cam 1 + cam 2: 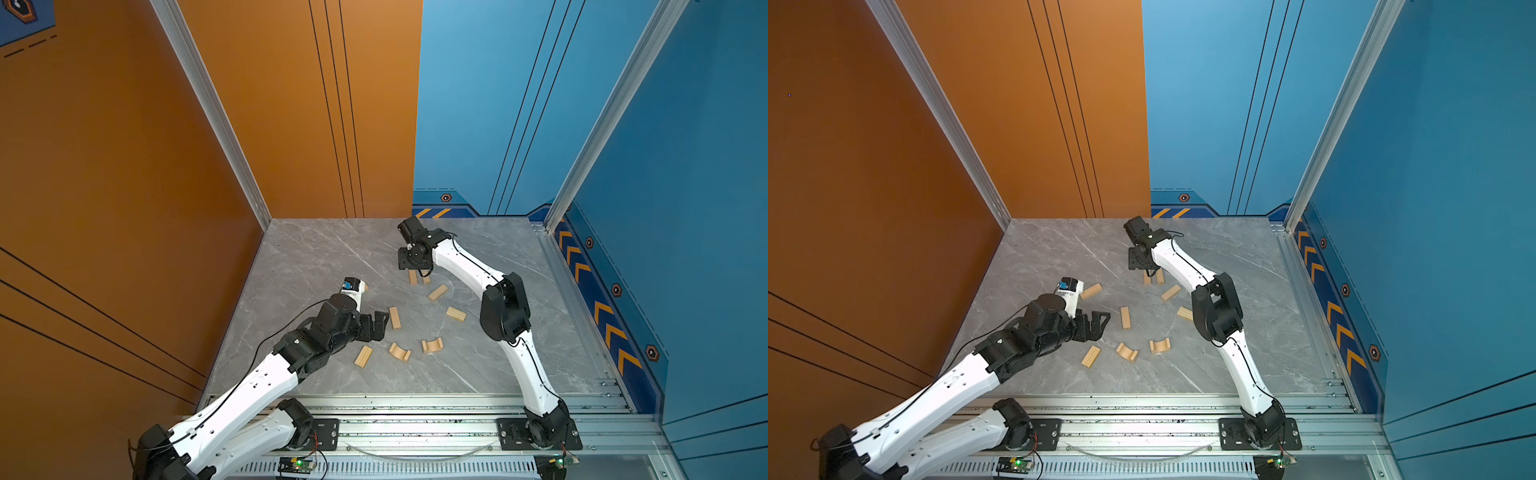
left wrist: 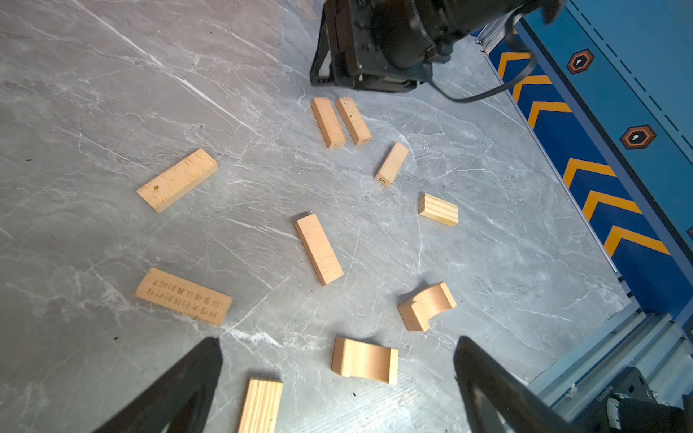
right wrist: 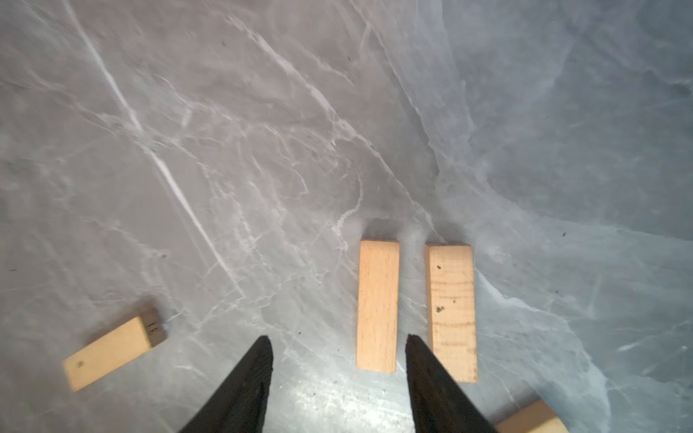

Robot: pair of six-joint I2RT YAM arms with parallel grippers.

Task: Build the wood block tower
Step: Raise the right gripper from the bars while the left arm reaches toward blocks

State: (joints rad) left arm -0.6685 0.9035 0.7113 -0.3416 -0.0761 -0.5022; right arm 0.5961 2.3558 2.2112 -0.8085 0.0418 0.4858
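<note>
Left wrist view. Stock on the grey marble table (image 2: 93, 93): ten wood blocks (image 1: 1125, 318), all lying loose in one layer.

1–2. Plain bar (image 2: 328, 123) and speckled bar (image 2: 353, 120): side by side, parallel, with a narrow gap between them, below my right gripper (image 3: 337, 337).
3. Numbered bar (image 2: 392, 164): just beside that pair, angled away from it.
4. Grooved slab (image 2: 438, 209): near the numbered bar, apart from it.
5. Middle bar (image 2: 318, 249): alone at the centre of the spread.
6–7. Wide bar (image 2: 177, 180) and lettered bar (image 2: 183, 296): well apart from the rest. In a top view the wide bar (image 1: 1091, 291) lies just beside my left arm (image 1: 1054, 307).
8–9. Tilted arch (image 2: 426, 306) and near arch (image 2: 365, 360): hollow side up, near each other, not touching.
10. Second slab (image 2: 260, 405): just beside the near arch, partly cut off by the frame.

Tools.
Left gripper (image 1: 379, 326): jaws spread wide, holding nothing, just beside the middle bar.
Right gripper: jaws parted, nothing clasped. In the right wrist view the plain bar lies in line with the gap, and one finger (image 3: 431, 382) overlaps the speckled bar. The picture is blurred there, so I cannot tell whether that finger touches the wood.
</note>
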